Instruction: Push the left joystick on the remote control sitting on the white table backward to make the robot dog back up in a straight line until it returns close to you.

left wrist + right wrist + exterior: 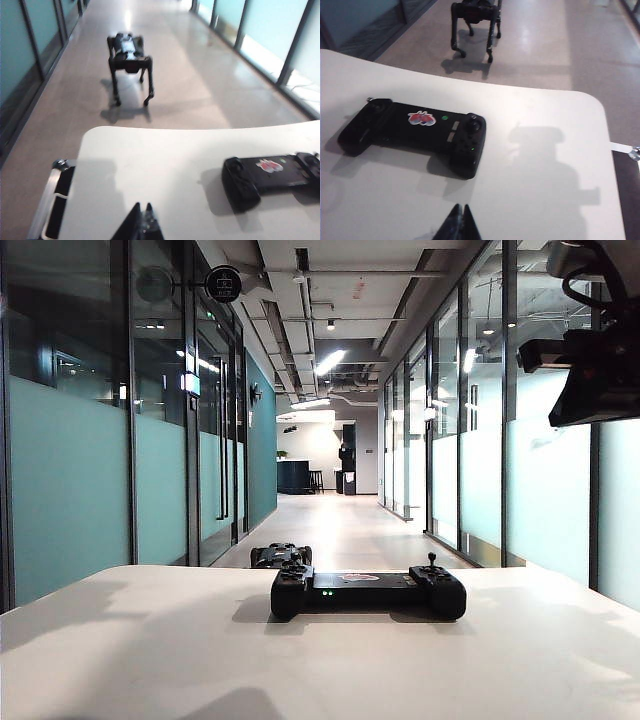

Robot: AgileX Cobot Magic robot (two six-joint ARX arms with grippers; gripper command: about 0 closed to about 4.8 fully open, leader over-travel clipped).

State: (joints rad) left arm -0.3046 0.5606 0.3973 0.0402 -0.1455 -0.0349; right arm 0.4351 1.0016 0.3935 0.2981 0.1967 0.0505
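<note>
The white counter (150,640) is broad and plain, with a rounded far edge, and it carries only the remote control (368,592), which lies flat near that far edge with its long side across. Beyond the counter, the glossy corridor floor (200,85) carries the robot dog (129,62), which stands on its four legs.

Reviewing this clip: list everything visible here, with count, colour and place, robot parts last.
remote control: one, black, red sticker, green lights, lying on the table.
right joystick: one, black, on the controller's right end.
robot dog: one, dark, standing on the corridor floor just beyond the table.
white table: one, white, foreground.
glass partitions: frosted, teal-tinted, along both corridor sides.
left gripper: black, shut, above the table, away from the controller.
right gripper: black, shut, above the table, short of the controller.
</note>
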